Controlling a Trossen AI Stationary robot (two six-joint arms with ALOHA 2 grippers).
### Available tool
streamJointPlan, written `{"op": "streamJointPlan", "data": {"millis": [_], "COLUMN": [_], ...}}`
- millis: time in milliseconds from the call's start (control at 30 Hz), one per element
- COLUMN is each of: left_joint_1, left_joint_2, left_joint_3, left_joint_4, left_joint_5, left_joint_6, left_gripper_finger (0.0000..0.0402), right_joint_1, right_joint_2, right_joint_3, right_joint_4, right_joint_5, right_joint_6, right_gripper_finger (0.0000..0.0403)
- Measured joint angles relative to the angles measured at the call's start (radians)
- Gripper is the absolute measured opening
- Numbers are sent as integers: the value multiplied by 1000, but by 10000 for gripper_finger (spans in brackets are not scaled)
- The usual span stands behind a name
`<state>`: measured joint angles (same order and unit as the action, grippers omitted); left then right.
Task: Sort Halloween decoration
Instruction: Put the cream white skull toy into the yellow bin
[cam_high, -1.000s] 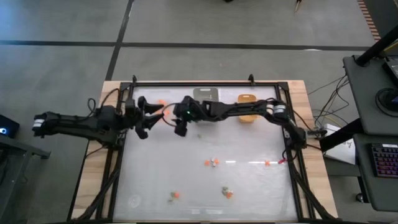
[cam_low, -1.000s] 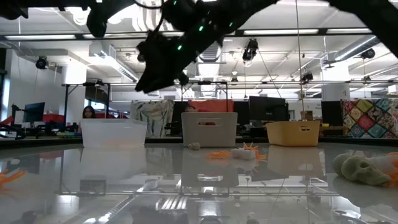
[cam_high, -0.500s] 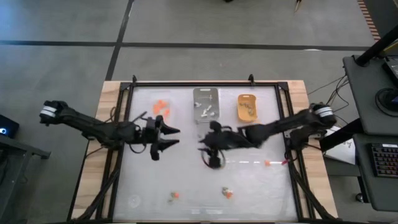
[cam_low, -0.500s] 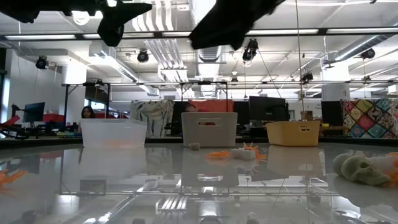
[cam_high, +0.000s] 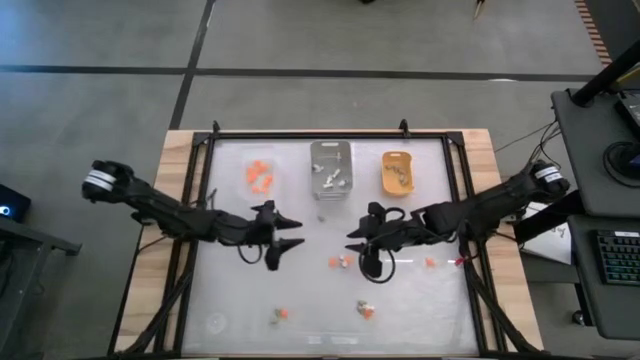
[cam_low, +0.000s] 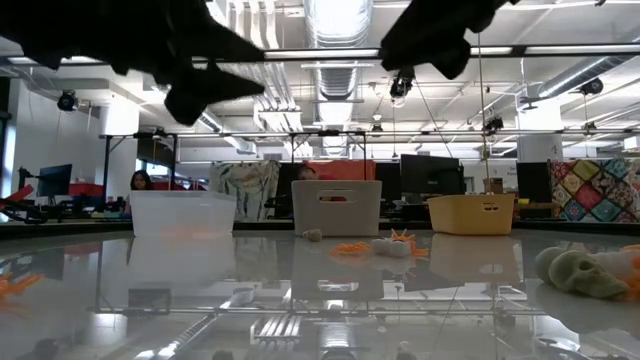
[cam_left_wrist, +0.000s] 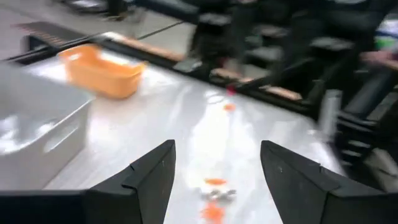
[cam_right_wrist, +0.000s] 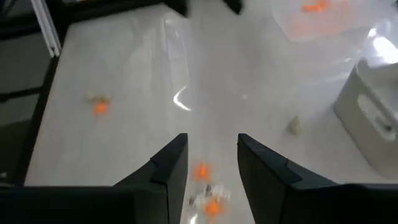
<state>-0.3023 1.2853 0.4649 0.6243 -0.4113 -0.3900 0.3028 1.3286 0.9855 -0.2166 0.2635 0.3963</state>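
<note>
Several tiny Halloween decorations lie scattered on the table. An orange and white cluster (cam_high: 341, 262) lies mid-table, an orange one (cam_high: 430, 262) to its right, and two more (cam_high: 283, 315) (cam_high: 365, 309) nearer the front. My right gripper (cam_high: 352, 241) hovers open just behind the cluster (cam_right_wrist: 205, 186), which shows between its fingers (cam_right_wrist: 168, 168) in the right wrist view. My left gripper (cam_high: 297, 233) hangs open to the left, facing the same cluster (cam_left_wrist: 214, 193). Neither gripper holds anything.
Three trays stand along the back: a clear one (cam_high: 260, 175) with orange pieces, a grey one (cam_high: 331, 165) with white pieces, and an orange-yellow one (cam_high: 397, 172). A tan trinket (cam_right_wrist: 293, 126) lies near the grey tray. A pale skull (cam_low: 580, 272) sits close to the low camera.
My right gripper has swung from the back left near the clear tray to mid-table, its jaws narrowing slightly. The left gripper has moved right and toward the table's middle.
</note>
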Motion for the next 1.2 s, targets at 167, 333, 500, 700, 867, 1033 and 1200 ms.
{"op": "streamJointPlan", "data": {"millis": [167,333,500,700,867,1033,1200], "left_joint_1": [2,3,23,60,87,117,136], "left_joint_2": [134,274,412,546,628,678,691], "left_joint_3": [45,120,159,193,245,288,283], "left_joint_4": [3,6,-2,24,33,36,34], "left_joint_5": [-107,-105,-223,-311,-306,-306,-313], "left_joint_6": [-2,58,90,132,151,172,170], "left_gripper_finger": [221,244,265,263,253,246,240], "right_joint_1": [6,8,11,11,11,11,11], "right_joint_2": [-4,3,4,4,4,4,4], "right_joint_3": [0,0,0,0,0,0,0], "right_joint_4": [-21,-22,-28,-38,-41,-43,-50], "right_joint_5": [-1,-1,0,3,53,54,54], "right_joint_6": [6,5,4,-1,-3,-3,-3], "right_gripper_finger": [130,126,123,120,119,120,115]}}
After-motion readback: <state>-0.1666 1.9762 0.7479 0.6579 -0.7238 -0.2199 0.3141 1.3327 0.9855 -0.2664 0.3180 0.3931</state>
